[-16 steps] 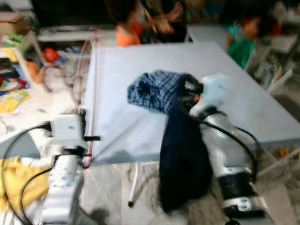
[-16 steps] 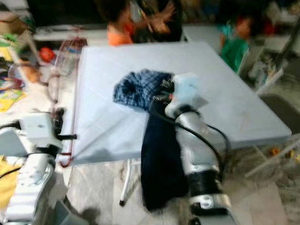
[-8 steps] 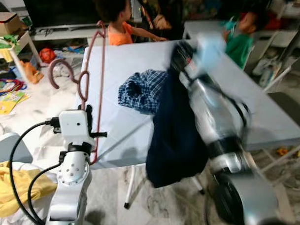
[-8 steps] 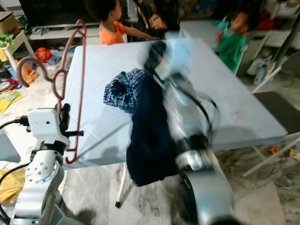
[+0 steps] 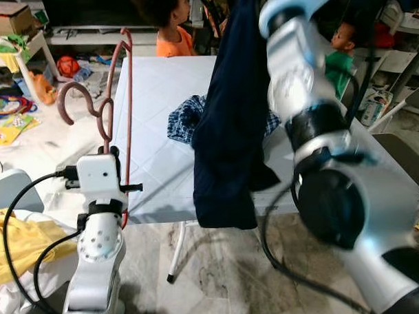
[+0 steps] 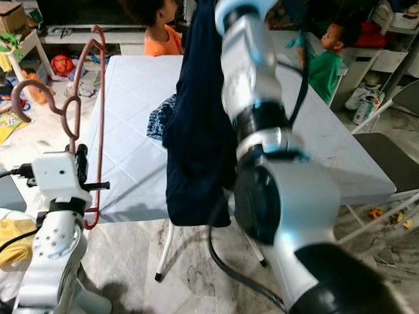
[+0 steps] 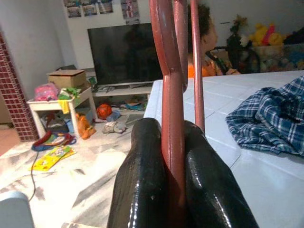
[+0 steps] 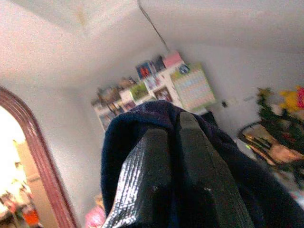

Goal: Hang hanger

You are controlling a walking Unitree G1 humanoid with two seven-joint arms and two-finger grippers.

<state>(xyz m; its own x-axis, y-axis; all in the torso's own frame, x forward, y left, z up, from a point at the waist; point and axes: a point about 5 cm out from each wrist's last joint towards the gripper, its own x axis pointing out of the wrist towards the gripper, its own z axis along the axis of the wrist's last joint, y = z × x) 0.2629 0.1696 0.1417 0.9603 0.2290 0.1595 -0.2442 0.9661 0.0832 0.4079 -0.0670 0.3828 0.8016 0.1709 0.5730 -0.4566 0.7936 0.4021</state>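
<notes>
White table (image 5: 162, 128) being set on marble floor (image 5: 212, 281); dark TV (image 7: 124, 52) being backed by white wall (image 7: 38, 33).

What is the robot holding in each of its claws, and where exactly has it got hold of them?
The left gripper pinches a reddish-brown hanger by its lower bar, holding it upright. The right gripper clamps the top edge of a dark navy garment, lifted high above the table.

Silver arms (image 5: 96, 256), black cables (image 5: 18, 219)

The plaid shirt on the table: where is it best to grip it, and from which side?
Probably from above, pinching a raised fold of the plaid shirt. It lies crumpled on the white table, so no flat edge offers itself.
</notes>
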